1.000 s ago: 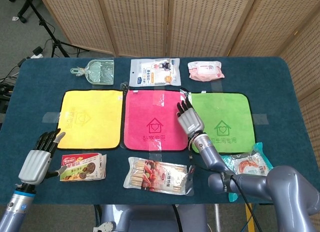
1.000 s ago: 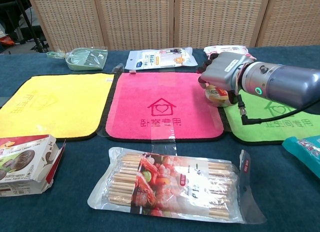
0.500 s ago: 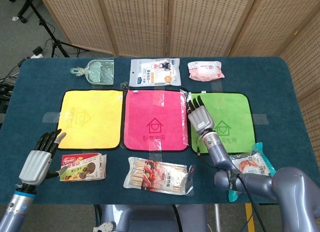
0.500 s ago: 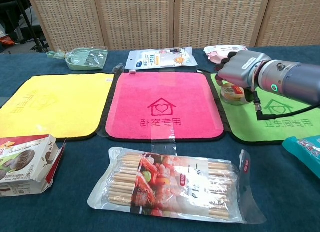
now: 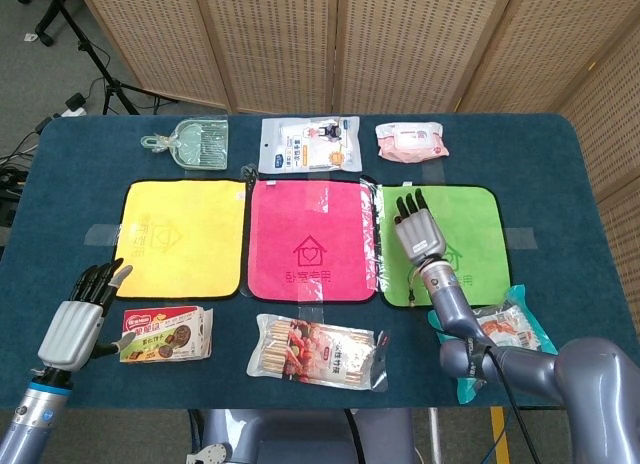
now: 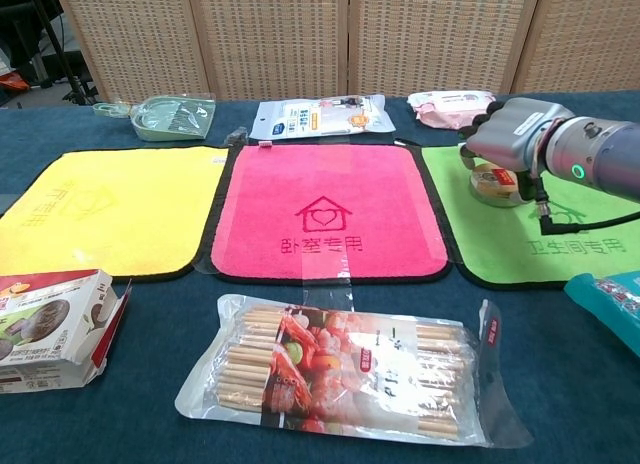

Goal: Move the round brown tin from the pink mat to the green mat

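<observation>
My right hand [image 5: 418,230] hovers palm down over the left part of the green mat [image 5: 472,216]. In the chest view this hand [image 6: 512,134] grips the round brown tin [image 6: 496,185] from above, low over the green mat [image 6: 560,246] near its left edge. The head view hides the tin beneath the hand. The pink mat [image 5: 310,239] [image 6: 325,209] has nothing on it. My left hand [image 5: 76,322] is at the table's front left with fingers stretched out, holding nothing, next to a snack box.
A yellow mat [image 5: 183,236] lies left of the pink one. A snack box [image 6: 50,319] and a skewer packet [image 6: 350,369] lie along the front. At the back are a green dustpan [image 5: 195,144], a white pouch [image 5: 308,144] and a wipes pack [image 5: 411,141]. A blue packet [image 5: 495,334] is front right.
My right hand carried the tin rightwards, from the pink mat's right edge across the gap onto the green mat. The left hand stayed still.
</observation>
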